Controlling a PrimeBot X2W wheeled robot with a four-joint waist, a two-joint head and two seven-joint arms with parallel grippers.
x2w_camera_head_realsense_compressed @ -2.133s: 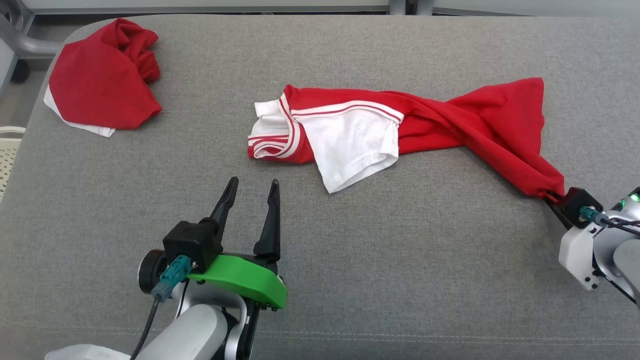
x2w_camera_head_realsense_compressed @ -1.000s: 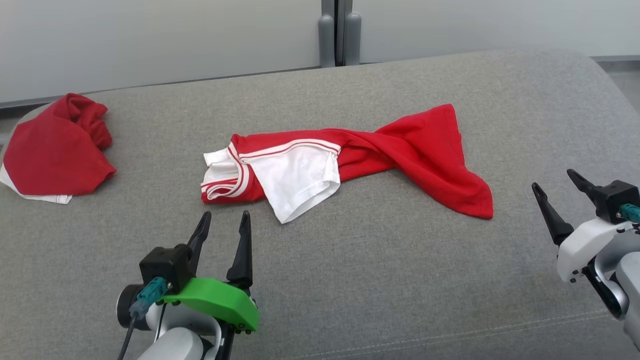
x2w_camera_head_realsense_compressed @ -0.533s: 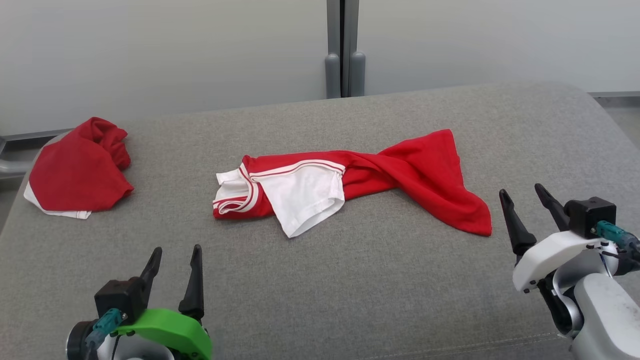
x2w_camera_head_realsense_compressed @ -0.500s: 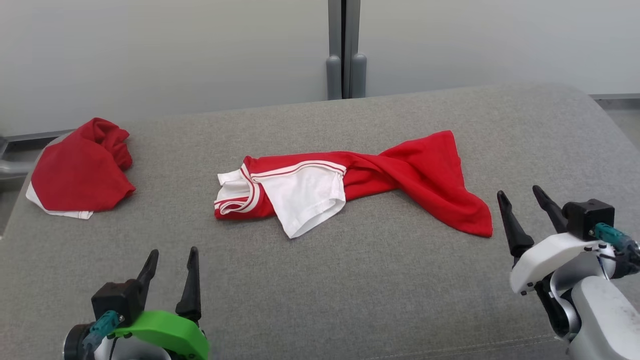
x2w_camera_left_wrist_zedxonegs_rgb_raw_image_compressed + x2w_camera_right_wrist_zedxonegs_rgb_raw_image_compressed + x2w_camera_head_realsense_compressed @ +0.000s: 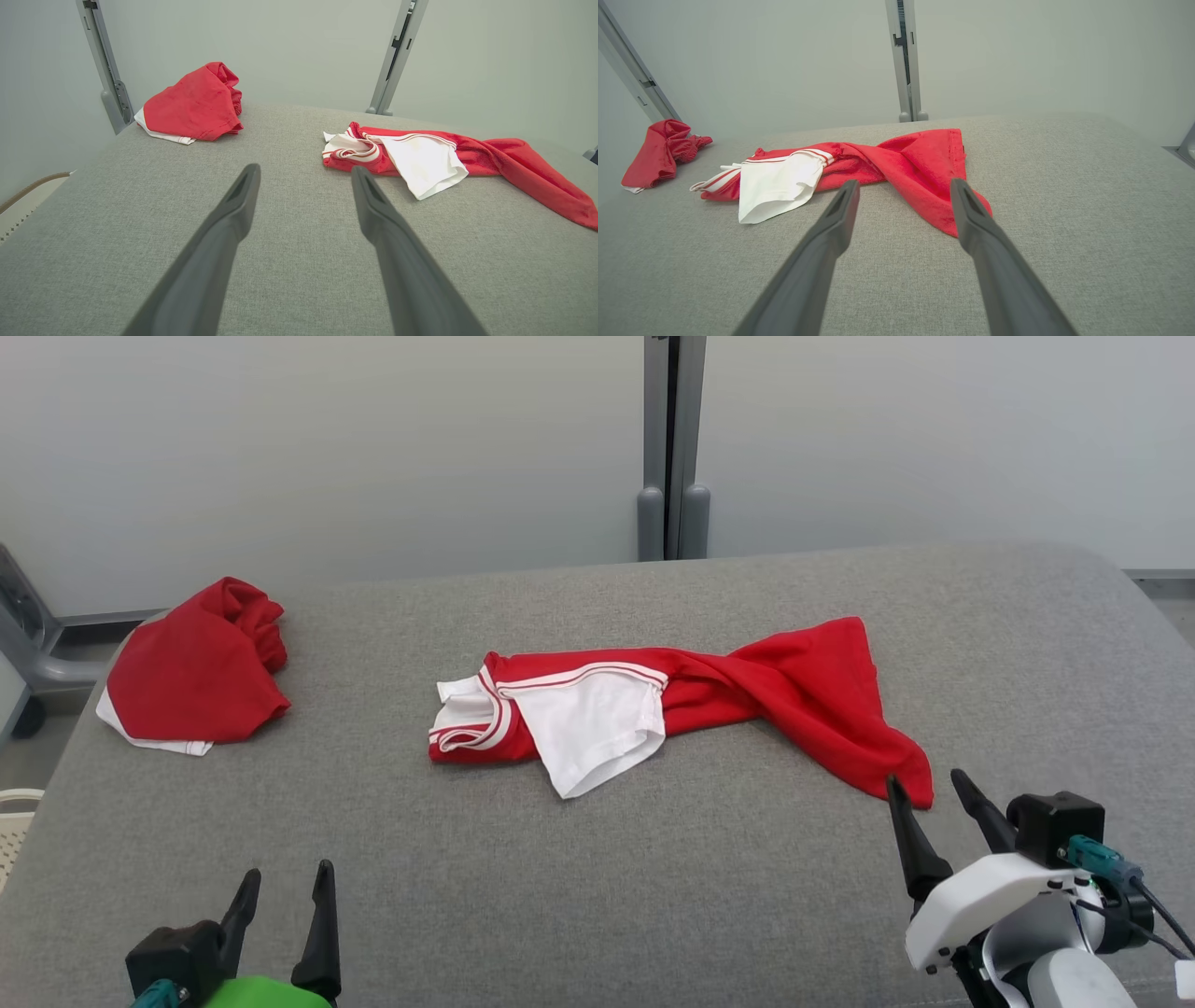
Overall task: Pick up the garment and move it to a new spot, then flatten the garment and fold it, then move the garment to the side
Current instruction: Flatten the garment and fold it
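Garment (image 5: 709, 700): you find it mid-surface, a twisted rope of red cloth lying crosswise, white sleeve and striped collar at its left end, red tail fanned out at its right end. Surface (image 5: 597, 896): grey fabric, bare between both grippers and the garment, so nothing bars your reach. Bundle (image 5: 191, 667): a second red-and-white heap at the far left corner, well apart from the garment. Post (image 5: 674, 448): grey upright against the pale wall (image 5: 327, 448) behind the far edge. Left gripper (image 5: 288, 871): low at the near left, fingers pointing away from you, jaws spread and empty; its wrist view shows the left gripper (image 5: 304, 169) aimed at bare surface between bundle and collar. Right gripper (image 5: 927, 778): near right, jaws spread and empty, fingertips just beside the tail's tip; its wrist view frames the tail between the fingers of the right gripper (image 5: 904, 183). Change: two seconds ago the right gripper pinched the tail's corner; it has since let go, and the camera has tilted up to take in wall and post.
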